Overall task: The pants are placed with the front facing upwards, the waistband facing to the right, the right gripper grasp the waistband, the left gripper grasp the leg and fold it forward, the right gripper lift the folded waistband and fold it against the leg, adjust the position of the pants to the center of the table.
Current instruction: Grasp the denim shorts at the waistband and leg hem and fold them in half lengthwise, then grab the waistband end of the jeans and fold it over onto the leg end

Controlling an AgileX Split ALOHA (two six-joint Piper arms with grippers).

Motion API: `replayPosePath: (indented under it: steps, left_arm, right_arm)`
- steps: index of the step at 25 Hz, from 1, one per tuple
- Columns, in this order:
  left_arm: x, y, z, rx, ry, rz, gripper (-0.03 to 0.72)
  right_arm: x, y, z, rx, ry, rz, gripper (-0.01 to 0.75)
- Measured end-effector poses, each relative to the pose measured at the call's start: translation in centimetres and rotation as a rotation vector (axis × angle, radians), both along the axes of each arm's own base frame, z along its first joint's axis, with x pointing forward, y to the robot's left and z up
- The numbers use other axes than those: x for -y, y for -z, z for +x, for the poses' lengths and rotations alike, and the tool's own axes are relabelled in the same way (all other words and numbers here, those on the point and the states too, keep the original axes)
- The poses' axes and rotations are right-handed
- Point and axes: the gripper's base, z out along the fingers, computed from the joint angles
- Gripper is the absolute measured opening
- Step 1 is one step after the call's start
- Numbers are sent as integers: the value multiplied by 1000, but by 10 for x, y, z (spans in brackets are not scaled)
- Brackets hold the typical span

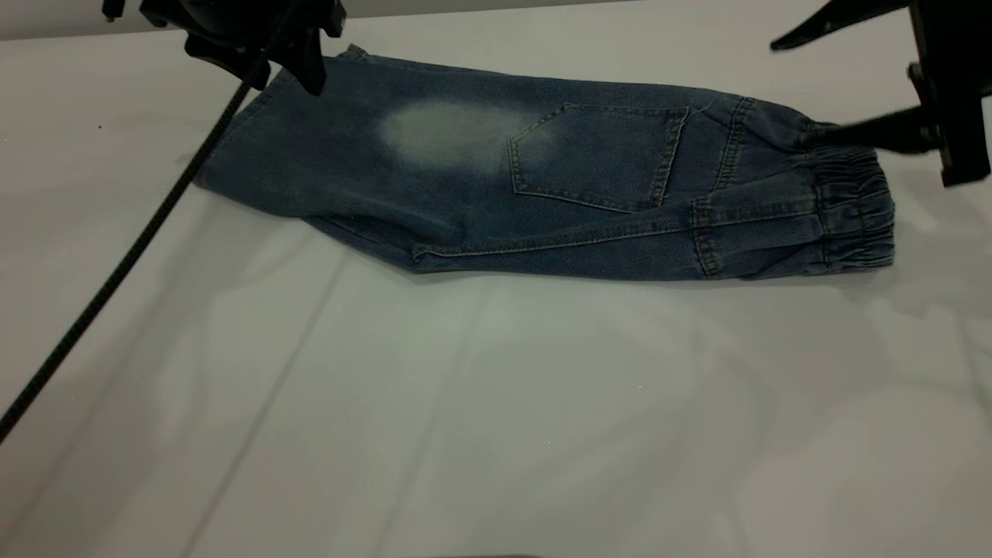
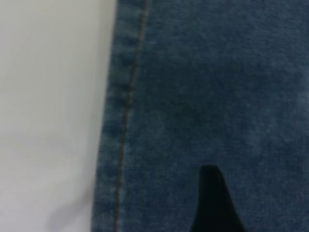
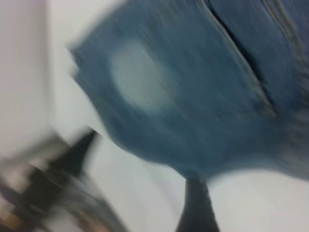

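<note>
Pants (image 1: 542,194): short blue denim, already folded lengthwise so a patch back pocket (image 1: 597,159) and a pale faded oval face up; they lie across the far half of the worktop (image 1: 496,403), not at its centre.
Waistband (image 1: 852,213): the gathered elastic end points to the right, ruffled and thicker than the rest.
Leg hem: at the far left, with tan stitching running along its edge.
Right end effector (image 1: 821,136): its lower finger hovers above the far corner of the waistband while the upper finger stands well above, so the claw is spread wide and pinching nothing.
Left end effector (image 1: 310,66): poised at the far corner of the leg hem, tip at or just above the denim; I cannot tell whether it is spread or pressed together.
Handling: I'd judge the denim soft and limp but fairly heavy for cloth, not fragile, and it should drape and drag on the smooth surface.
Where to grip: the bunched elastic looks the surest hold, taking both layers together.
</note>
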Motion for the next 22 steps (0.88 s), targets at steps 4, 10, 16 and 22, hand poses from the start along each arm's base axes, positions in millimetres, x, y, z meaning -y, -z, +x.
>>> replayPosePath:
  steps: [4,10,16,22]
  left_arm:
    - [8,0,-2,6,27,5,418]
    - [25,-2,-4,35,64,-3,418]
    - [40,-2,-8,43,96,-6,418]
    - [50,-2,-12,42,117,-6,418]
  right_arm:
    - [0,9,-16,-74,-183,-110,460]
    - [8,17,-17,-104,-176,-234,598]
    - [12,18,-10,-104,-67,-248,648]
    - [14,19,-8,-127,-7,-239,601]
